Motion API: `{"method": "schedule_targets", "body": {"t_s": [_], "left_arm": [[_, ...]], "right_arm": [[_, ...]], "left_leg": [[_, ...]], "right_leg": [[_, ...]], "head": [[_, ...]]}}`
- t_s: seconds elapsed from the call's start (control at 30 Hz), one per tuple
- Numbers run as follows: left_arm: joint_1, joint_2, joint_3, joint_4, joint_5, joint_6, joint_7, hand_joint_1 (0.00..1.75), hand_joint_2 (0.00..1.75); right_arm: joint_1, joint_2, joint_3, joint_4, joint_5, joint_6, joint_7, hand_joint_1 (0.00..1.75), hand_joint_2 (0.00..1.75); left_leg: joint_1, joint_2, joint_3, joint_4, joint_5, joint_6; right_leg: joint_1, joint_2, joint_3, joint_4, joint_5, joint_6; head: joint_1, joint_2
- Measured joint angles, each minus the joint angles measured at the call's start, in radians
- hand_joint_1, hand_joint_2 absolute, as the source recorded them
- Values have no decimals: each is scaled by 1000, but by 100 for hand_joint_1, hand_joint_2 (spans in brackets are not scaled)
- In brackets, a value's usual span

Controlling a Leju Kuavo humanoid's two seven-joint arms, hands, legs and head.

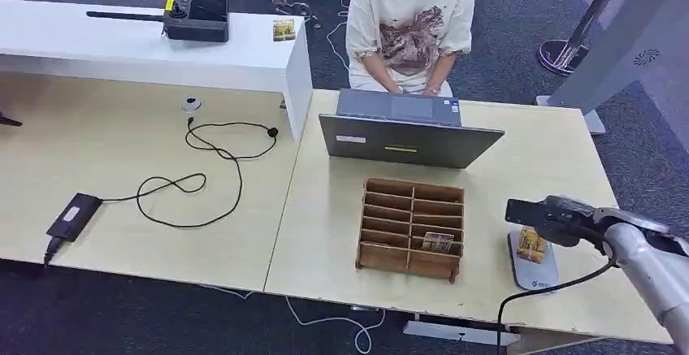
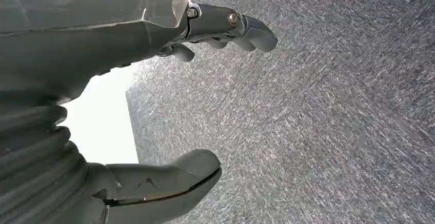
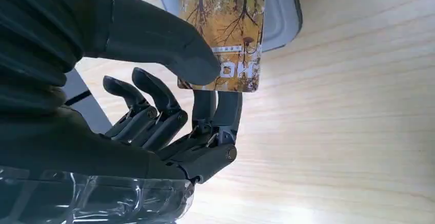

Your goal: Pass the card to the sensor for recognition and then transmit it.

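Note:
My right hand [image 1: 546, 218] reaches in from the right and pinches a yellow card [image 1: 530, 244] with an autumn-tree print between thumb and fingers. The card hangs just over the grey sensor pad [image 1: 536, 270] near the table's front right. Close up in the right wrist view, the thumb presses the card [image 3: 225, 34] against the fingers [image 3: 215, 106], with the grey sensor [image 3: 279, 16] behind it. My left hand [image 2: 205, 90] hangs over grey carpet, fingers apart, holding nothing.
A wooden slotted organiser [image 1: 413, 227] with another card [image 1: 437, 242] in it stands left of the sensor. Behind it sits a grey laptop [image 1: 406, 132] with a seated person [image 1: 410, 22]. A black cable [image 1: 195, 178] and power brick [image 1: 73, 215] lie on the left table.

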Motion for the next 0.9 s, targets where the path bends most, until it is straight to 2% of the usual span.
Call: {"method": "schedule_targets", "body": {"t_s": [0.9], "left_arm": [[0, 0, 0, 0, -1, 0, 1, 0, 175]], "right_arm": [[53, 2, -58, 27, 13, -28, 1, 175, 175]], "left_leg": [[0, 0, 0, 0, 0, 0]], "right_leg": [[0, 0, 0, 0, 0, 0]], "head": [[0, 0]]}}
